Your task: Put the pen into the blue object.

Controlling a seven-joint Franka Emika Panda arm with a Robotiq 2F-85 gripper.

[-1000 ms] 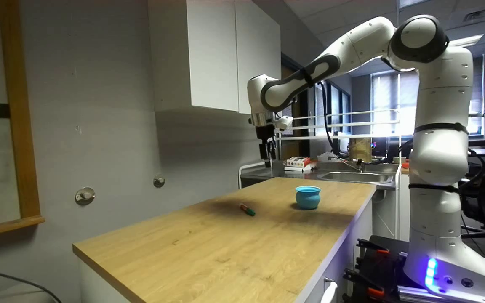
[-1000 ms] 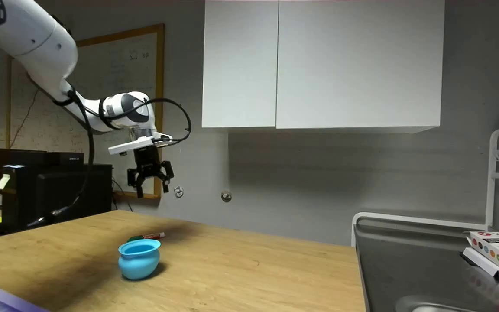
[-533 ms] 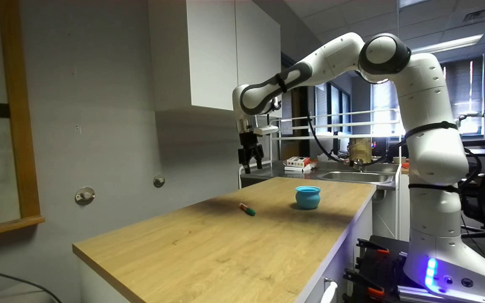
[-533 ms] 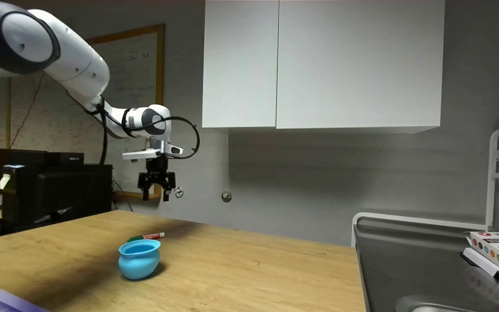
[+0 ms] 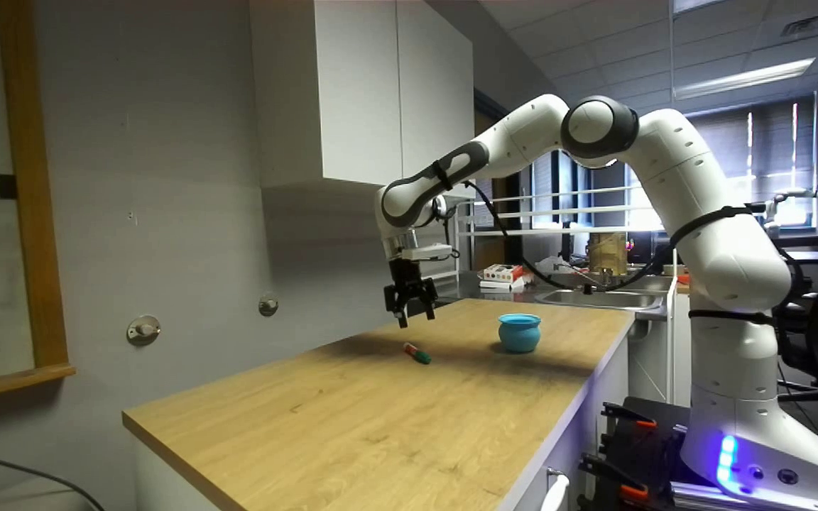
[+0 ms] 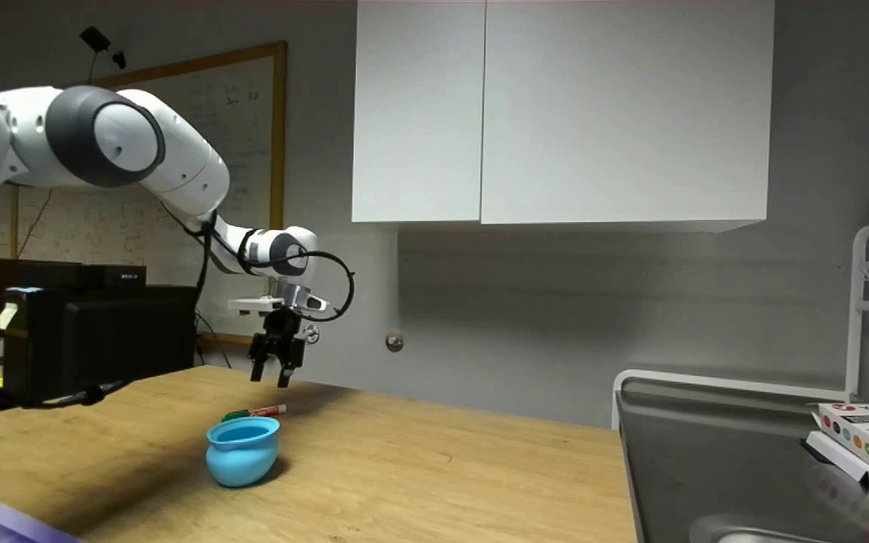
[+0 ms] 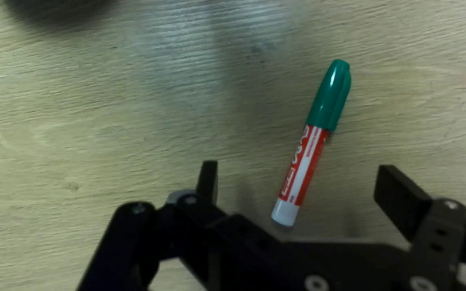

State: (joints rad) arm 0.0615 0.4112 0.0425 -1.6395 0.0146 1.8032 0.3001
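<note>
The pen [image 7: 313, 147] has a green cap, a red middle with a white stripe and white letters, and a white end. The pot [image 6: 242, 456] is sky blue. The jaws are black with little grey screws. The arm [image 5: 679, 160] is white with dark grey patches. The desk [image 5: 352, 419] is yellow-brown with thin wood lines, and its edge by the arm looks purplish. The box [image 6: 853, 437] is white and red with coloured dots.

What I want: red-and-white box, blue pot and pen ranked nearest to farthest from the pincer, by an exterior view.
1. Pen: below the pincer.
2. Blue pot: nearer the camera than the pen.
3. Red-and-white box: far right of the picture.
</note>
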